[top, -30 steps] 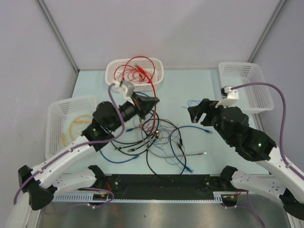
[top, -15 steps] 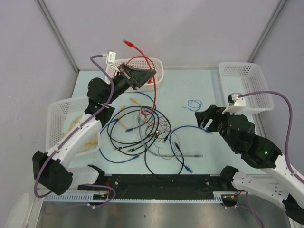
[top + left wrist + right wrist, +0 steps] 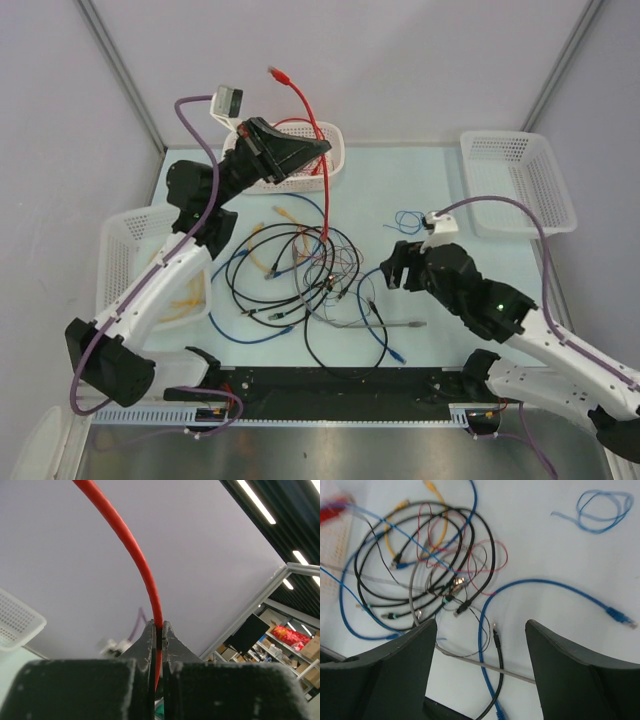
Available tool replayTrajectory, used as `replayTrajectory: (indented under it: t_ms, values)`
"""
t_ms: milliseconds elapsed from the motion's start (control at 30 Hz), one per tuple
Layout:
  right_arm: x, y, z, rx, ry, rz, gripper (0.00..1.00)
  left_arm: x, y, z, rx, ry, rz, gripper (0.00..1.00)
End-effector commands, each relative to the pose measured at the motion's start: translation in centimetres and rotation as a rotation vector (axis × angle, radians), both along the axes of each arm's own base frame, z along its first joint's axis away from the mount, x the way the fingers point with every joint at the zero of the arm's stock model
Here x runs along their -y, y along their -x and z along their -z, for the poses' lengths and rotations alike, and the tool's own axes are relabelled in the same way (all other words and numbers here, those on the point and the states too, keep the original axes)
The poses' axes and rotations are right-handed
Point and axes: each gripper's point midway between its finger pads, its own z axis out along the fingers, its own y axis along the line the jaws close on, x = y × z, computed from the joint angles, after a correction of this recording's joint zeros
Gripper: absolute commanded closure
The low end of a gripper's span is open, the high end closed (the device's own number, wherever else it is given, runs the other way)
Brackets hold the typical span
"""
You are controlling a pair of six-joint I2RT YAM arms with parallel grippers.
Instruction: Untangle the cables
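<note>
Pale grey panels wall in the light green table (image 3: 440, 190), and against half a second ago we see two shifts. The left claw (image 3: 318, 150) has climbed a little over the back basket (image 3: 341, 168), lifting the red cable (image 3: 323, 195) so that its plug end (image 3: 275, 72) stands higher against the rear wall. The right claw (image 3: 397, 268) has swung left, away from the small blue coil (image 3: 408, 220) and toward the heap. The cables (image 3: 300, 275) lie mid-table as a loose knot: black loops outermost, with blue, grey, thin red and yellow strands crossing inside them, and small plugs showing here and there. From the knot the red cable rises taut to the left claw, then arcs on above it. In the left wrist view we find that claw clenched on the red cable, which is pinched between the closed tips. In the right wrist view the right claw hangs spread wide over the right side of the knot, grasping nothing, above a blue strand and a black one. A yellow cable (image 3: 185, 300) rests in the left basket (image 3: 118, 235).
</note>
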Motion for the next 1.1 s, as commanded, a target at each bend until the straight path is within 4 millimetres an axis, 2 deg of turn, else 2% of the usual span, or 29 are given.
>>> replayTrajectory:
  t_ms: [0, 33, 67, 200, 300, 433, 567, 633, 800, 900, 933, 1033, 1067]
  values:
    - [-3.8, 0.2, 1.6, -0.001, -0.06, -0.149, 0.24, -2.2, 4.2, -5.7, 0.17, 0.038, -0.016, 1.0]
    - [-4.4, 0.1, 1.8, -0.002, -0.071, -0.168, 0.25, -2.3, 4.4, -6.0, 0.17, 0.032, -0.021, 1.0]
    - [-5.3, 0.0, 1.0, 0.026, -0.108, -0.191, 0.25, -2.4, 4.5, -6.1, 0.172, 0.028, -0.026, 1.0]
    - [-8.2, 0.3, 0.1, 0.05, -0.171, -0.314, 0.27, -2.5, 4.3, -5.8, 0.165, 0.008, -0.052, 1.0]
    - [-9.3, -0.1, 0.2, 0.061, -0.179, -0.327, 0.27, -2.5, 4.3, -5.5, 0.157, 0.008, -0.055, 1.0]
    - [-10.4, -0.8, 1.4, 0.051, -0.155, -0.339, 0.27, -2.6, 4.3, -5.5, 0.154, 0.017, -0.055, 1.0]
    - [-12.6, -0.5, 0.5, 0.066, -0.222, -0.41, 0.27, -2.7, 4.7, -5.8, 0.165, 0.018, -0.051, 1.0]
    - [-13.0, -0.5, 0.4, 0.075, -0.225, -0.407, 0.27, -2.8, 4.9, -5.9, 0.17, 0.018, -0.049, 1.0]
    - [-11.7, -2.7, 0.6, 0.133, -0.168, -0.298, 0.27, -2.9, 5.4, -5.9, 0.169, 0.022, -0.045, 1.0]
    - [-11.3, -4.5, 1.7, 0.155, -0.114, -0.245, 0.27, -2.9, 5.9, -5.9, 0.175, 0.025, -0.039, 1.0]
    - [-11.7, -5.2, 2.7, 0.152, -0.088, -0.243, 0.27, -2.9, 6.1, -5.8, 0.175, 0.025, -0.036, 1.0]
    - [-12.4, -6.6, 3.7, 0.158, -0.085, -0.242, 0.27, -3.0, 6.3, -5.7, 0.173, 0.025, -0.033, 1.0]
    - [-12.7, -7.0, 4.8, 0.144, -0.07, -0.24, 0.27, -2.9, 6.4, -5.7, 0.172, 0.023, -0.032, 1.0]
